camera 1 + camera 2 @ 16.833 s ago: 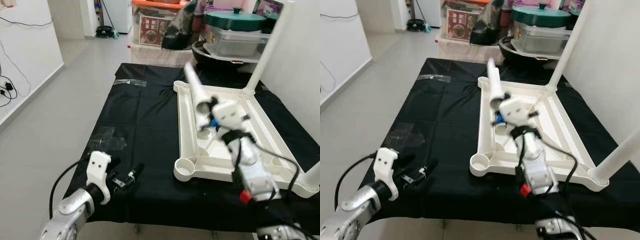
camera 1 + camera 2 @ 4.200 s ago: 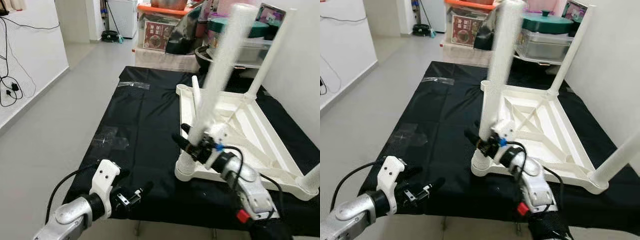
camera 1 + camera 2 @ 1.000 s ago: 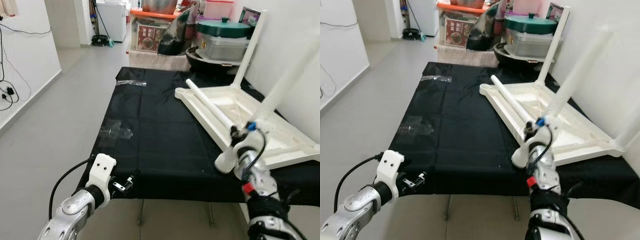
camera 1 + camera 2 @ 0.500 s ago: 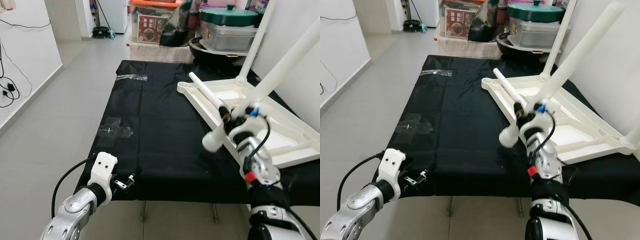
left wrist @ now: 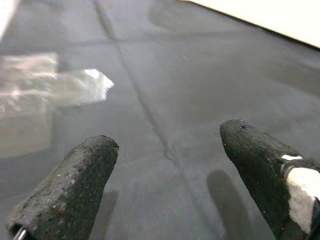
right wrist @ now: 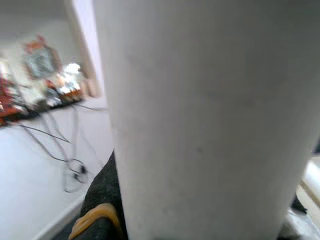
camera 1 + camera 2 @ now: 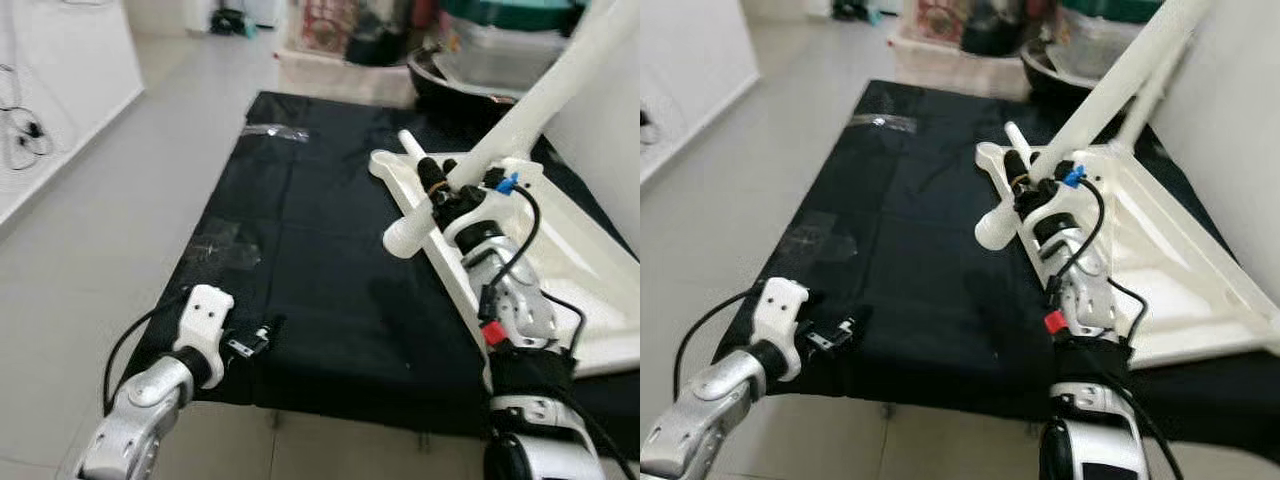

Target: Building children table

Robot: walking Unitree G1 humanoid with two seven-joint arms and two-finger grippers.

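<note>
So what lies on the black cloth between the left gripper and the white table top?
In the left eye view, only bare black cloth separates the left gripper from the upturned table top; clear tape lies further left.

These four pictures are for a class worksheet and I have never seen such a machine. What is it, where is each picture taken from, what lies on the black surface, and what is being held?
It is a walking robot with two silver arms, each ending in two black fingers. The two wide pictures come from cameras in its head, looking down. The two close-ups come from cameras on its wrists.

In front stands a table under a black cloth. On it lies a white plastic children's table, upside down, with one loose leg lying along its edge and bits of clear tape on the cloth.

The right gripper has its jaws shut on another white leg, held slanting upward. The left gripper hovers open and empty at the cloth's near edge.
</note>
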